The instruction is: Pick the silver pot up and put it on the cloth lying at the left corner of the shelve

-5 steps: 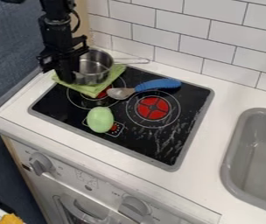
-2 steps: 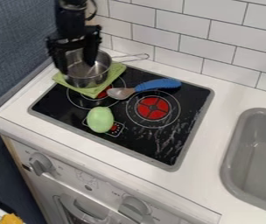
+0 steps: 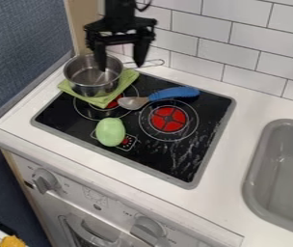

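Silver pot on the cloth.
Your end effector hangs on the pot's handle side, fingers apart; you likely need only lift clear.

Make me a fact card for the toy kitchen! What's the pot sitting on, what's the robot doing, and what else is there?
Pot: silver, upright on the green cloth
End effector: open, by the pot, holding nothing
Spoon: blue handle, on the stove
Green egg-shaped thing: on the stove
Sink: gray, right of the stove
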You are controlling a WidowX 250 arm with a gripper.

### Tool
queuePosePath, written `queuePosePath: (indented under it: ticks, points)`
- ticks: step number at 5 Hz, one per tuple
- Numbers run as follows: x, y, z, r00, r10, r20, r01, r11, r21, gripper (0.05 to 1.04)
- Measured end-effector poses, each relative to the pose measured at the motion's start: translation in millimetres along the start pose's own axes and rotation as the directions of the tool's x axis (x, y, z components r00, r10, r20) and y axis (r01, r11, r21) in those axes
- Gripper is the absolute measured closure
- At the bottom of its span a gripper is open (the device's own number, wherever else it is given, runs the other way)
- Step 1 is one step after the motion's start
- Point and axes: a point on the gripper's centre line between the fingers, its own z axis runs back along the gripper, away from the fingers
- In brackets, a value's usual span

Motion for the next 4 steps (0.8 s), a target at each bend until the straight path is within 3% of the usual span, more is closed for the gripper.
queuePosePath:
  ticks: [1,2,3,4]
  points:
    - [-15.0,-24.5,2.9,0.971,-0.240,-0.004,0.239,0.968,-0.074,0.083]
    - [-28.4,-50.1,9.7,0.888,-0.458,0.038,0.459,0.877,-0.141,0.083]
    - [-33.4,-73.0,24.9,0.810,-0.580,0.086,0.586,0.796,-0.153,0.083]
    - [-37.2,-81.5,20.9,0.784,-0.619,0.055,0.618,0.769,-0.163,0.083]
